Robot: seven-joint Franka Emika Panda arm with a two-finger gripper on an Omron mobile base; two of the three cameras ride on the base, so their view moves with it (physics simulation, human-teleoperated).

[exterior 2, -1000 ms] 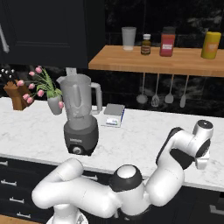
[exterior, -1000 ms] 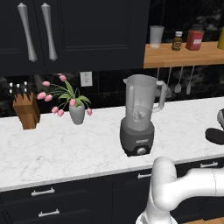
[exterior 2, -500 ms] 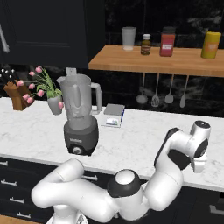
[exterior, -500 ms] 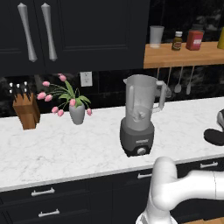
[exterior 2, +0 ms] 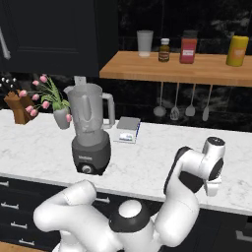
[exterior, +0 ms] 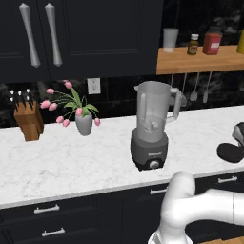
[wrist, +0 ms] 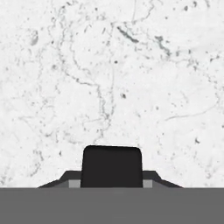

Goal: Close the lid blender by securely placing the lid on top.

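Note:
The blender (exterior: 151, 127) stands mid-counter, a clear jar with an open mouth on a dark grey base; it is also in the right base view (exterior 2: 90, 130). The black lid is held in my gripper above the marble, well right of the blender. My gripper (exterior: 238, 141) carries it toward the blender. In the hand view the gripper (wrist: 112, 173) is shut on a black block, the lid's top, over white marble. In the right base view the hand (exterior 2: 212, 184) points straight down at the counter.
A grey vase of pink tulips (exterior: 84, 122) and a knife block (exterior: 28, 120) stand at the left. A wooden shelf (exterior: 200, 59) with jars hangs above, with utensils (exterior 2: 174, 112) under it. A small box (exterior 2: 127, 130) lies behind the blender.
The wrist has shifted slightly in the right base view. The blender has not moved; the lid has moved left with the gripper.

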